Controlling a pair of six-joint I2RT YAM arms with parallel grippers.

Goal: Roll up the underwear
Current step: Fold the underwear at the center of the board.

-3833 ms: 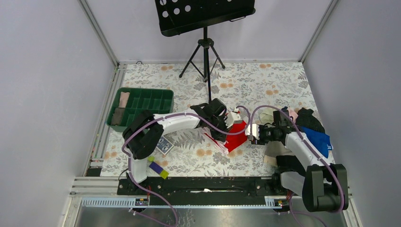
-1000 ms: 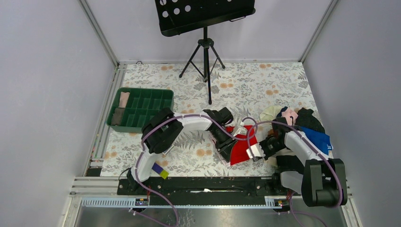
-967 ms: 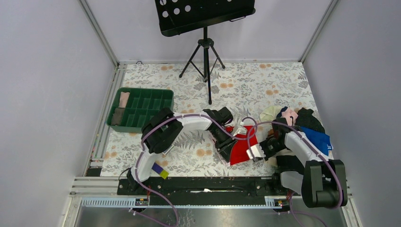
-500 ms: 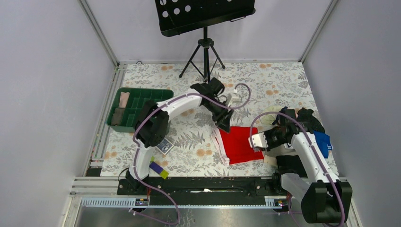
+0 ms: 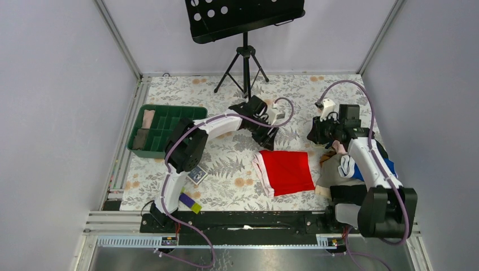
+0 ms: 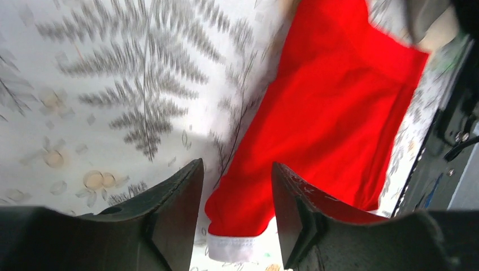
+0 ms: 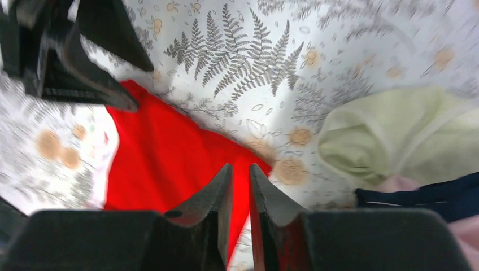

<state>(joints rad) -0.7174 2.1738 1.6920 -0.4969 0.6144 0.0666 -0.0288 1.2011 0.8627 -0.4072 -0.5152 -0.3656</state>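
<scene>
Left tool (image 6: pixel 236 164) near underwear (image 5: pixel 288 171); clothes (image 5: pixel 339 172) beside

My table (image 5: pixel 316 96), fern-print cover: red underwear (image 5: pixel 288 171) flat at lower centre, green tray (image 5: pixel 172 106) at left, clothes heap (image 5: pixel 336 170) at right, stand tripod (image 5: pixel 245 73) at top.

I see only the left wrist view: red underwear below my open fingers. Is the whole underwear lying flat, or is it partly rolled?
Observer: In the top view, the underwear lies spread flat, with no roll started.
Operator: Where is the right gripper?
Observer: The right gripper is beyond the underwear's far right corner, apart from it.
Operator: Does it hold anything?
Observer: No. Its own wrist view shows its fingers almost together, with nothing between them.
</scene>
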